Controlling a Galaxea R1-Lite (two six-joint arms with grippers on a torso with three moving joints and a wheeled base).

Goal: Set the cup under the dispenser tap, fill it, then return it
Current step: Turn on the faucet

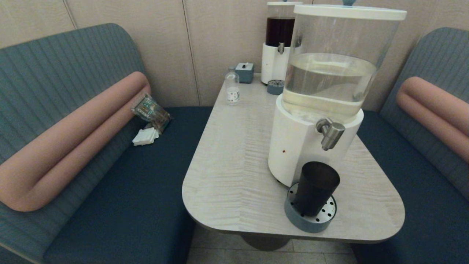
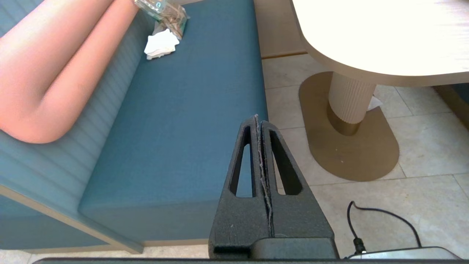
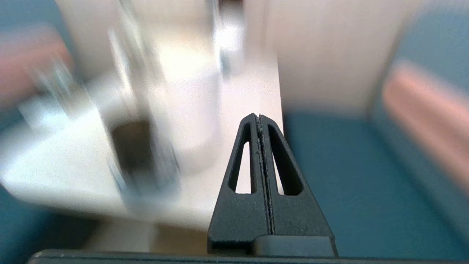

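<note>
— Where's the cup?
— Below the big clear-tank white-based dispenser's [image 1: 311, 146] brushed-steel tap [image 1: 331, 132], the near-black tapered plastic tumbler [image 1: 315, 189] stands on the drip tray [image 1: 293, 212].
— Pincers?
— My left pincer [image 2: 259, 121] and right pincer [image 3: 258, 119] are pressed together, empty. Filling and return remain, I'd judge.

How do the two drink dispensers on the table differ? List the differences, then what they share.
The near dispenser holds pale, clear liquid; the far dispenser holds dark red-brown liquid. The near one's drip tray has a dark cup on it; the far one's tray is bare. Both have white bases, clear tanks and steel taps.
</note>
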